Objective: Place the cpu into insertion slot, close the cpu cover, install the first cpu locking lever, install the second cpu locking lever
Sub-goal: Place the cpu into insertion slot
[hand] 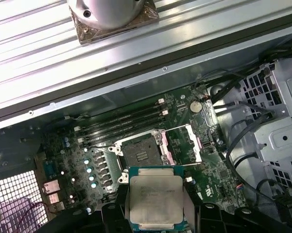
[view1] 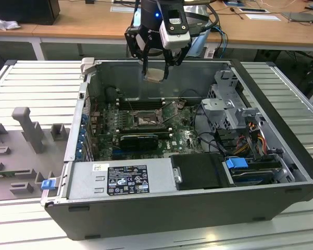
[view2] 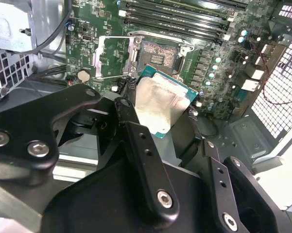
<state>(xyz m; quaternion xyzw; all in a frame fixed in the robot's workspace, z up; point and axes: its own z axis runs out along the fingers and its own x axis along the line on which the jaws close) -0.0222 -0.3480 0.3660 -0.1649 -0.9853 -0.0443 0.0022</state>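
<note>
Silvery-beige flat square cpu [hand: 155,199], probably light, stiff and fragile, is pinched by its edges in the black gripper [view1: 156,73], twelve o'clock from the dark square insertion slot [view1: 146,121].

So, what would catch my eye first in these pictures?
The gripper hangs over the open computer case in the exterior view, pinching the cpu. In the first wrist view, that chip hovers above the empty insertion slot, with the cpu cover flipped open beside it.
</note>
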